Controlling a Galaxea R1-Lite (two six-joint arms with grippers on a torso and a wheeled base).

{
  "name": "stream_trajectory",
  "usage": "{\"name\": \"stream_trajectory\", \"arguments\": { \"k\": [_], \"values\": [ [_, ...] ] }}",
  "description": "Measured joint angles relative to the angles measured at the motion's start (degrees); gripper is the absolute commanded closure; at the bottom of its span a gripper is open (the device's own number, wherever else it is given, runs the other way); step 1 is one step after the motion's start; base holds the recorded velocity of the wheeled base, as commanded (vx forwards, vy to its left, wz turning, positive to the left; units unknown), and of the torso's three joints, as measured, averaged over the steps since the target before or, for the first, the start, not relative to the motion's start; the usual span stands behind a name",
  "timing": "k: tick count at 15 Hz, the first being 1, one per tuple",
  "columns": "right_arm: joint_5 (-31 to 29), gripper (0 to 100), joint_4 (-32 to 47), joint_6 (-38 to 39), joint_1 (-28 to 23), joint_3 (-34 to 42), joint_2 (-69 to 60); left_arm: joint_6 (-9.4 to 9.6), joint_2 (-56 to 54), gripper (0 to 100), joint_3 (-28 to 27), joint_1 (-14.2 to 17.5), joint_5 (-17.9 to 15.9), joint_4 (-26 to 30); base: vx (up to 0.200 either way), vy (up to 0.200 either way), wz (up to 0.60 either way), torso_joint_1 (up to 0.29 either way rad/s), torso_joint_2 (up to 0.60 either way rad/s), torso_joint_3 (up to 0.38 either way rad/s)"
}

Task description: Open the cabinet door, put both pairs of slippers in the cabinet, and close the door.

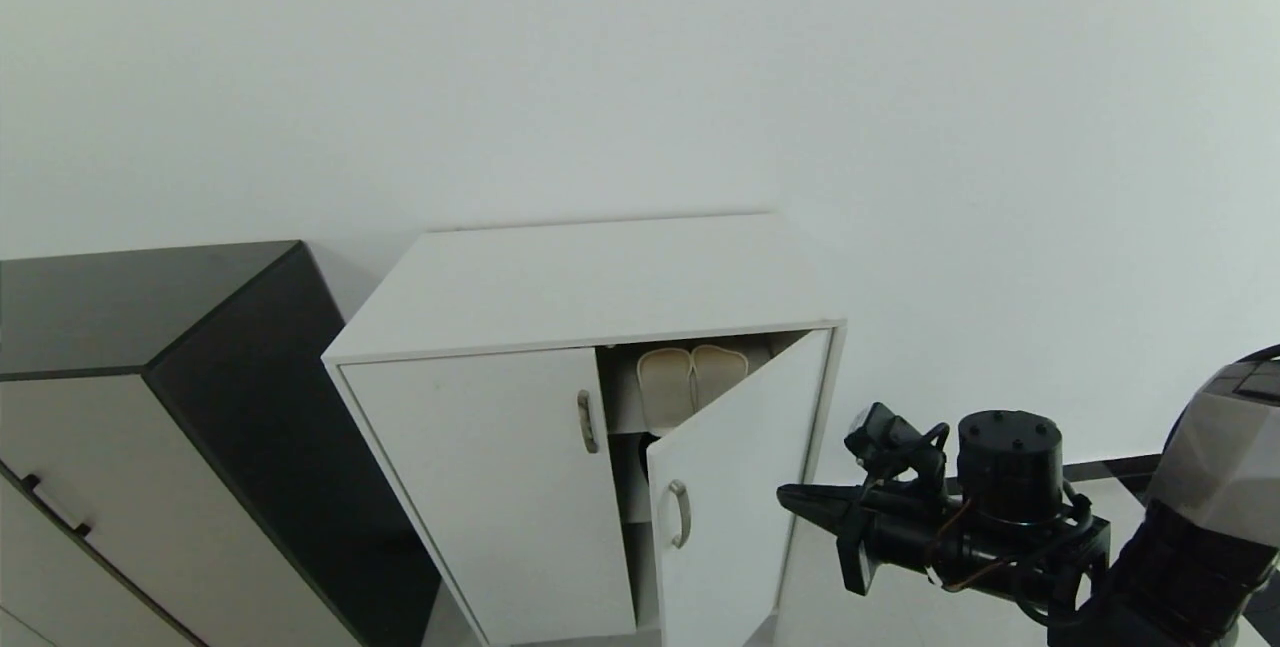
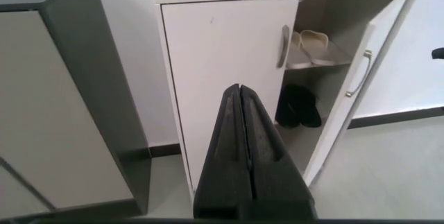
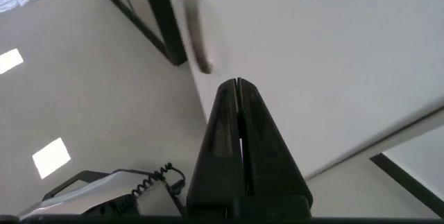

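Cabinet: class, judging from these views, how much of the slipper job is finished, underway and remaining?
Done: light slippers on the upper shelf, dark slippers below. In hand: right gripper, fingers shut, beside the half-open right door. Left: shutting it.

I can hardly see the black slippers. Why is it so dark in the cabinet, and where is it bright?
Head view: the half-open door shades the inside; only the pale slippers catch light. Left wrist view: the black slippers sit in shadow under the shelf, and the pale pair on it is lit. Right wrist view: two bright square patches glow on a pale surface.
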Motion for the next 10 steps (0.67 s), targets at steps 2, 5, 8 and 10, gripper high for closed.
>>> {"name": "stream_trajectory", "arguments": {
  "k": [2, 5, 8, 10],
  "values": [
    [0.0, 100, 0.0, 0.7, -0.1, -0.9, 0.0, 0.0, 0.0, 100, 0.0, 0.0, 0.0, 0.0, 0.0, 0.0, 0.0, 0.0, 0.0, 0.0],
    [-0.7, 100, 0.2, 6.1, 0.1, -5.4, 0.8, 0.0, 0.0, 100, 0.0, 0.0, 0.0, 0.0, 0.0, 0.0, 0.0, 0.0, 0.0, 0.0],
    [-1.0, 100, 0.5, 10.0, 0.1, -9.5, 2.0, 0.02, 0.0, 100, 0.0, 0.0, -0.1, 0.0, 0.0, 0.0, 0.0, 0.0, 0.0, 0.0],
    [-1.2, 100, 1.7, 10.3, 0.3, -11.3, 2.5, 0.0, 0.0, 100, 0.0, 0.0, -0.1, 0.0, 0.0, 0.0, 0.0, 0.0, 0.0, 0.0]
  ]
}}
